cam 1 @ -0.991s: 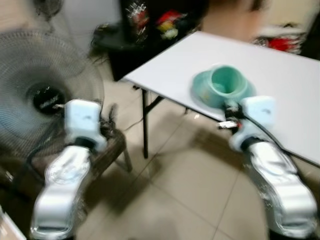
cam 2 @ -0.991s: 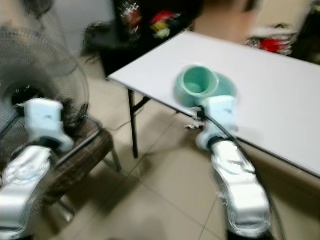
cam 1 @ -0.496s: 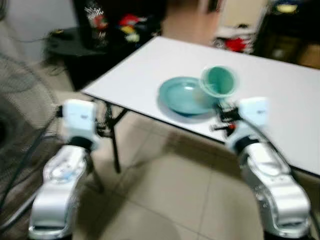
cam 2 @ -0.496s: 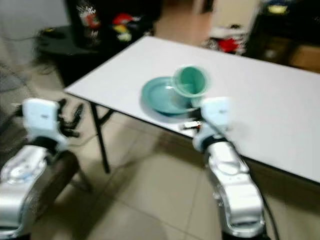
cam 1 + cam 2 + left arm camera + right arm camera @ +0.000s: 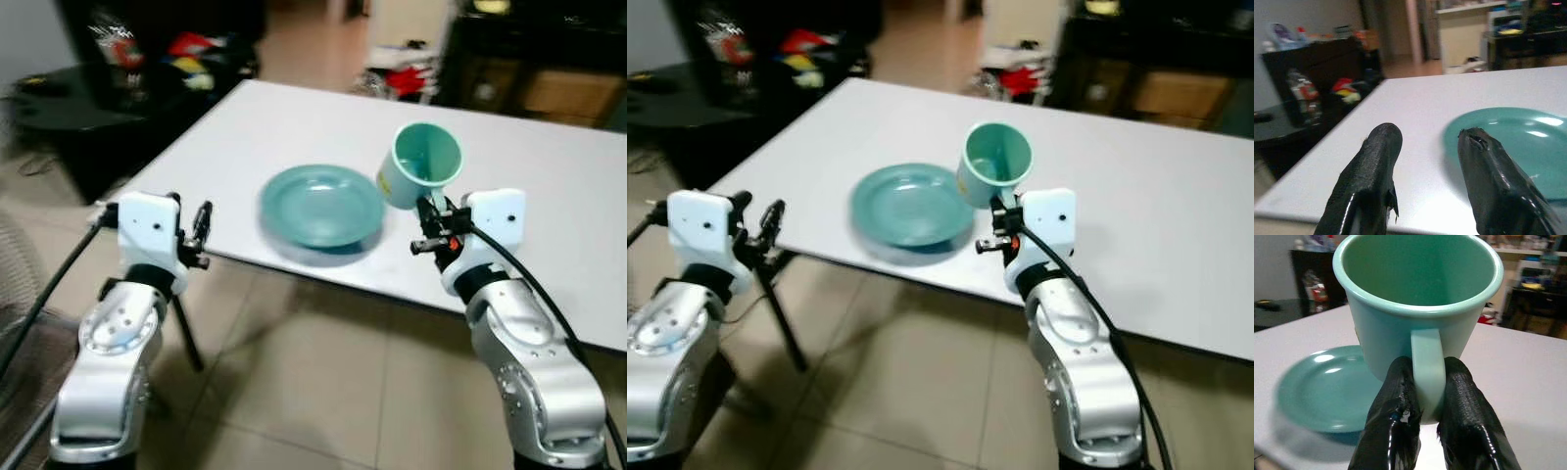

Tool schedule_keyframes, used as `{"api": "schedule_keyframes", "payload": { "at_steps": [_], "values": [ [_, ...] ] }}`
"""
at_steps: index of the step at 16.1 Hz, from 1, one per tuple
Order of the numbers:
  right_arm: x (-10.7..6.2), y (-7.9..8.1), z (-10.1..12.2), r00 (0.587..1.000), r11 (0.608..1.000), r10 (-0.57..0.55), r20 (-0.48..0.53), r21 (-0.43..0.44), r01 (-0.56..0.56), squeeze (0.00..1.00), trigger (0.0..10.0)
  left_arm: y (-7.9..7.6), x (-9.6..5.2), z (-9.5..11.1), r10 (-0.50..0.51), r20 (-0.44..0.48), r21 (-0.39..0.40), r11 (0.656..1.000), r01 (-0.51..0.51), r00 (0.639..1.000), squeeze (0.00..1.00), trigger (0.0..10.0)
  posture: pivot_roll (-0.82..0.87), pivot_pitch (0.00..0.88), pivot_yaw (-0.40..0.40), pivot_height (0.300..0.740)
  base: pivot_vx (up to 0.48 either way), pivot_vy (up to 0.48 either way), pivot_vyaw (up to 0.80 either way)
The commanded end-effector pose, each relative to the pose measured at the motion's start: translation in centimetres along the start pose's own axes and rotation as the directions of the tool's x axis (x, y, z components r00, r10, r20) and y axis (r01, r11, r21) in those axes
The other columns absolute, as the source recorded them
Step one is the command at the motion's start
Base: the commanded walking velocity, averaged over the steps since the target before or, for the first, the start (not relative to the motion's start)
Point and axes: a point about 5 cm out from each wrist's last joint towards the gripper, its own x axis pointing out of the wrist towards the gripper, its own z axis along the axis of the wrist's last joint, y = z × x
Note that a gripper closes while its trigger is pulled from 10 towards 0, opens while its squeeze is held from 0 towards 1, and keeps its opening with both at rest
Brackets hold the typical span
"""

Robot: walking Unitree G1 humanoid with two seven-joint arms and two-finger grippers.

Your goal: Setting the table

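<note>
Right gripper (image 5: 1422, 396) pinches mug (image 5: 419, 176) by handle, held just beside plate (image 5: 321, 206); left gripper (image 5: 1425, 161) spread, empty.

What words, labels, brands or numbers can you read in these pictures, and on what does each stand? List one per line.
None can be read.
Mug, held by its handle in the right pincer: plain green, no print seen.
Plate: plain green, no marking.
Table: plain white.
Left pincer, open at the table's edge: no lettering.
Colourful packages on the dark shelf: too blurred to read.
</note>
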Motion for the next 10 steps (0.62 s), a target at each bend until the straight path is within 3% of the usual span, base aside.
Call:
{"api": "schedule_keyframes", "payload": {
  "at_steps": [1,10],
  "values": [
    [-0.01,-0.66,0.3,1.0,1.0,-0.025,0.013,-0.011,0.025,0.0,10.0,-0.63,0.17,0.44,-0.028,0.017,0.001,1.0,0.028,0.999,0.0,10.0,-0.06,0.0,0.024,0.74,0.285,0.0,0.0],
    [0.22,-0.54,0.2,1.0,1.0,-0.013,0.006,-0.01,0.013,0.0,10.0,-0.65,0.28,0.42,-0.039,0.018,0.007,0.999,0.038,0.999,0.0,10.0,-0.05,0.0,0.026,0.74,0.284,0.0,0.0]
  ]
}}
